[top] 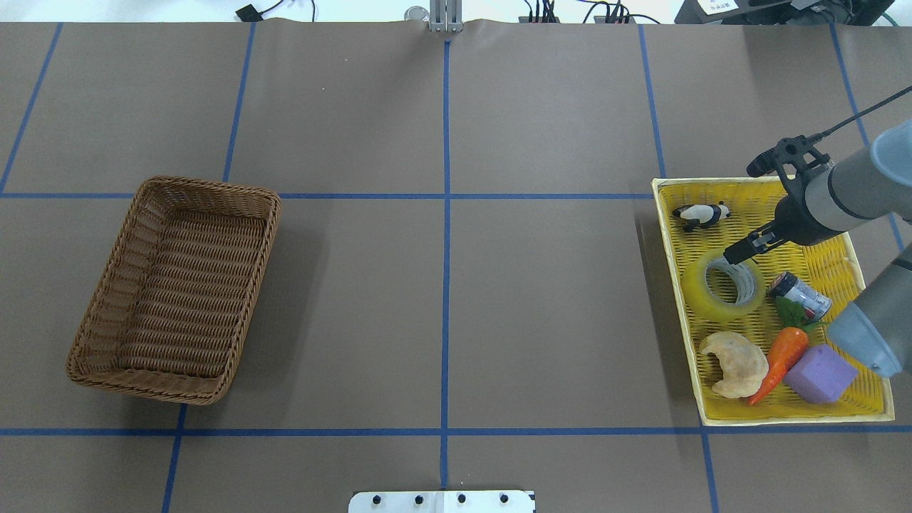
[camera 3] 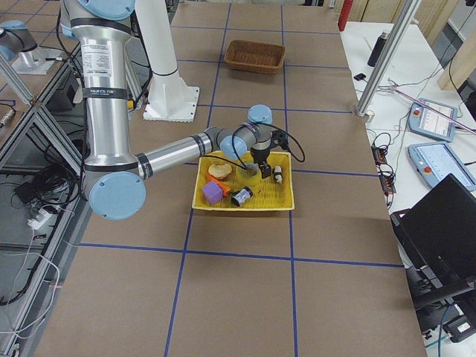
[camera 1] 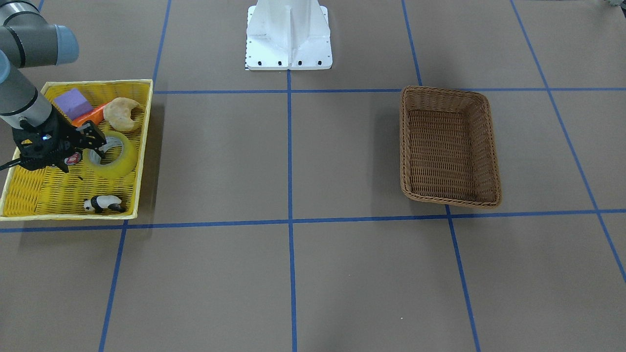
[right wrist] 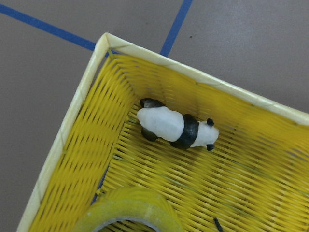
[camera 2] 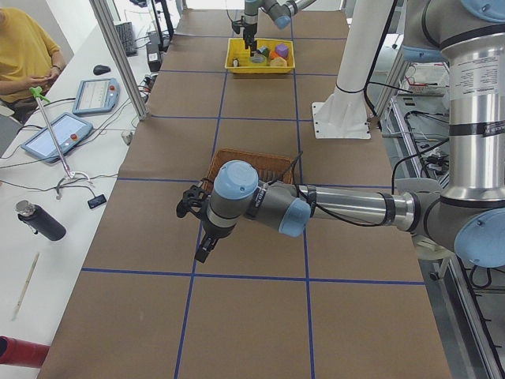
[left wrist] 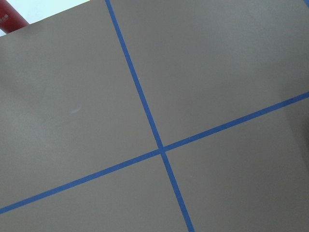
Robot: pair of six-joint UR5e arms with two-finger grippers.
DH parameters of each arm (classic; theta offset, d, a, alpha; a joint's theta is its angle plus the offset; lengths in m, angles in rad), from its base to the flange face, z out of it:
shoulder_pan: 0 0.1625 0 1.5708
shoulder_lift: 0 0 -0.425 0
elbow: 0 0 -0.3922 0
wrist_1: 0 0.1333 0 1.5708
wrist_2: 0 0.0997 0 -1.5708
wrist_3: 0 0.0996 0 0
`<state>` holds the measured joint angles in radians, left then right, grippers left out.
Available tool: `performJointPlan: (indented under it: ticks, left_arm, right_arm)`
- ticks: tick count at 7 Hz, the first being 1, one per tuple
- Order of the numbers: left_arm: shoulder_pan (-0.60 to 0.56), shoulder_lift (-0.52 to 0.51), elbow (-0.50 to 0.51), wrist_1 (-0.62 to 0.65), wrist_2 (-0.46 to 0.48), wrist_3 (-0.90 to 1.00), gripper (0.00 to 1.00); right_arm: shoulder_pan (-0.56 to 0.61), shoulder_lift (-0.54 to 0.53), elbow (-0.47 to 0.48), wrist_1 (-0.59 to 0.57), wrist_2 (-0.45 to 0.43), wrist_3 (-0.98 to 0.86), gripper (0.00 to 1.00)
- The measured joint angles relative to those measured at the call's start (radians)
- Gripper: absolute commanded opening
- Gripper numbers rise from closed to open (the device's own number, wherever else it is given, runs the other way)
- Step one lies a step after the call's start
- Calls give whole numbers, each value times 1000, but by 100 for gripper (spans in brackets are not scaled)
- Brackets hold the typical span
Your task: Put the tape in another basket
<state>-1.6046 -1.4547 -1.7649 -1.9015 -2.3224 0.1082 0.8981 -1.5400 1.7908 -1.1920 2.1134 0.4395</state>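
Right gripper [top: 737, 253] is hanging at the far rim of the tape [top: 702, 293], its spread still wide; the ring is looking light, stiff, slick, probably best pinched across its wall.

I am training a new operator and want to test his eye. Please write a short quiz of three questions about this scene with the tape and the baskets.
1. Which arm's claw is at the tape? A) left B) right
2. True or false: the tape already lies in the basket.
3. Fill in the colour: the tape lies in a ___ tray.

Key
1. B, the right claw.
2. False.
3. Yellow.
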Motion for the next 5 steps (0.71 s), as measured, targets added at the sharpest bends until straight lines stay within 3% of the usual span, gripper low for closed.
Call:
performJointPlan:
  ticks: [1,2,4,5]
  left_arm:
    - [0,1,0,-8,0,0,99]
    - [0,1,0,-12,0,1,99]
    - [0,2,-1,-15,0,1,99]
    - [0,2,-2,-16,0,1,99]
  right_arm:
    - [-2,-1,-29,37,6,-3,45]
    - [-6,-2,-47,58,12,-3,27]
    - [-25,-11,-55,69,19,-5,17]
    - [-32,-19,-49,71,20,-7,5]
